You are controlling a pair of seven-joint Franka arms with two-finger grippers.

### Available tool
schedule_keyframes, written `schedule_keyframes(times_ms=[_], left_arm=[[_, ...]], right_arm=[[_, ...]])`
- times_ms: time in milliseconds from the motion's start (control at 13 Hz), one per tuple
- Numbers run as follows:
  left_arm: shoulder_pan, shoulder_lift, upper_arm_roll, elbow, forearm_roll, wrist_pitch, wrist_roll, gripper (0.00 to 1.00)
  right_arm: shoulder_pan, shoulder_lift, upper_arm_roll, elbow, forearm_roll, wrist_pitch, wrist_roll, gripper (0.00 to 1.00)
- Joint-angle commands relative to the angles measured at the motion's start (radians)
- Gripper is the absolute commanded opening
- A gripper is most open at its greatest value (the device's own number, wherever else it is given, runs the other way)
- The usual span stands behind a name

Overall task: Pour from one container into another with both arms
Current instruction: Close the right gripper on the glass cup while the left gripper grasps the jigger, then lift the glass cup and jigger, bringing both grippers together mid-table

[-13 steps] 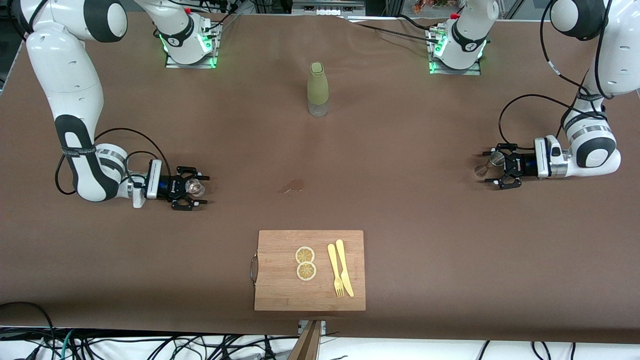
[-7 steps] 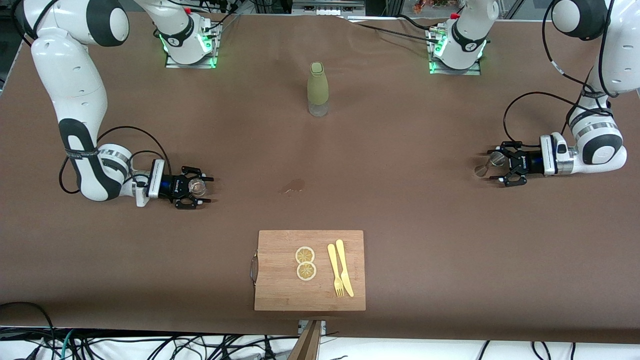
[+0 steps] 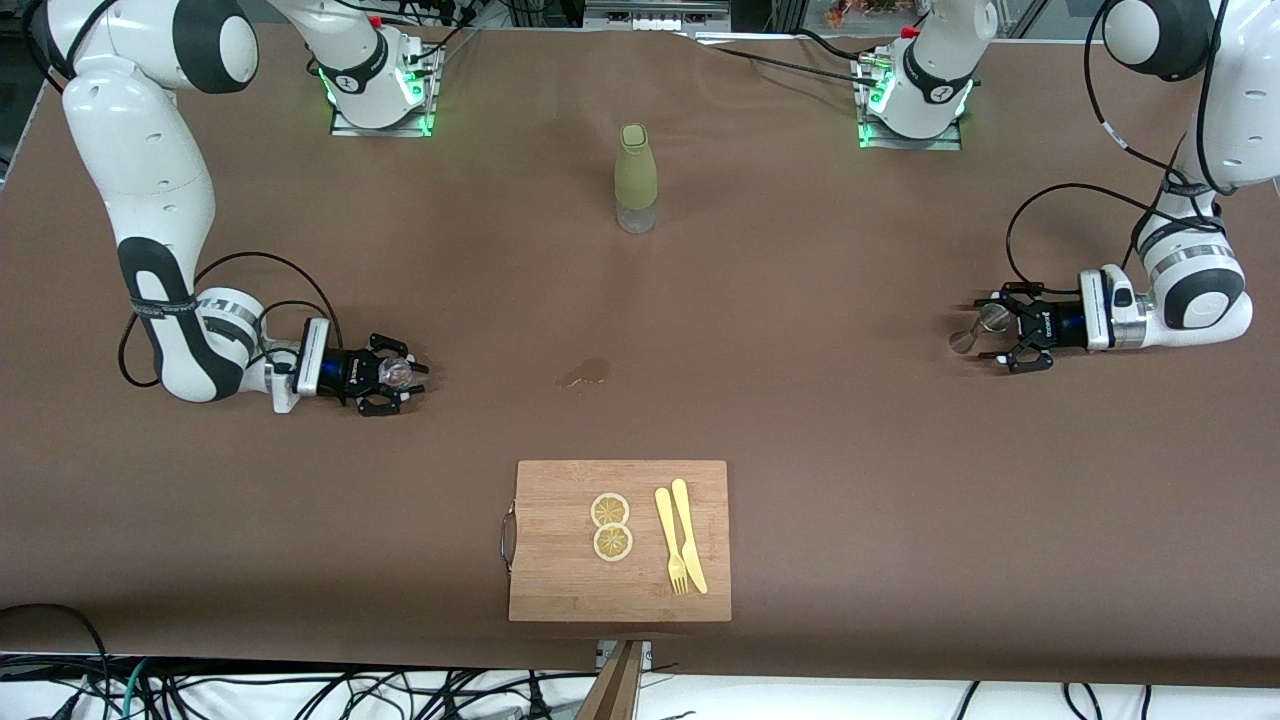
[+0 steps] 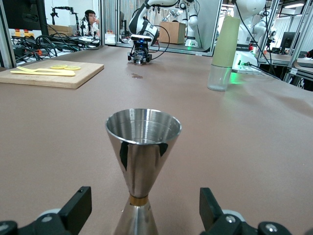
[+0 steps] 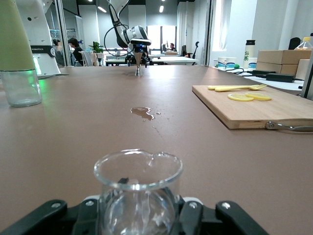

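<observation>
A: Starting near the camera, what lies there?
B: A cutting board (image 3: 560, 560) with 2 lemon slices (image 3: 611, 526).
A: Farther back?
B: The right gripper (image 3: 402, 384), fingers pinched on the glass tumbler (image 3: 396, 373), at its end of the table. The left gripper (image 3: 992, 343) stands spread around the upright jigger (image 3: 978, 330), pads apart from it. Farthest, the bottle (image 3: 635, 178).

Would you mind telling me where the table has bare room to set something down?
Bare stretches lie between the bottle and the cutting board, apart from a small spill. It is crowded at the right gripper around the glass and the left gripper around the jigger.
</observation>
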Motion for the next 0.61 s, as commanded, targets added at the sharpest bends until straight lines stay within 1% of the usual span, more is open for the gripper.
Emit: schedule_keyframes(times_ms=[0,77,307,460,537], left_arm=[[-0.016,-0.010,0.010,-0.028,-0.027,-0.002,0.056,0.94],[-0.016,-0.010,0.010,-0.028,-0.027,-0.004,0.056,0.88],[-0.016,-0.010,0.010,-0.028,-0.027,-0.013,0.059,0.53],[-0.016,-0.010,0.011,-0.028,-0.027,-0.017,0.059,0.49],[-0.014,-0.010,0.011,-0.028,-0.027,-0.017,0.062,0.34]], right_arm=[[-0.006,0.006,0.001,-0.012,0.033,-0.019,-0.026,0.30],[-0.006,0.006,0.001,-0.012,0.048,-0.029,-0.024,0.30],[-0.004,0.004,0.005,-0.007,0.087,-0.045,-0.021,0.29],[-0.004,0.004,0.008,-0.004,0.107,-0.045,-0.015,0.27],[-0.004,0.004,0.014,-0.002,0.107,-0.045,-0.003,0.27]])
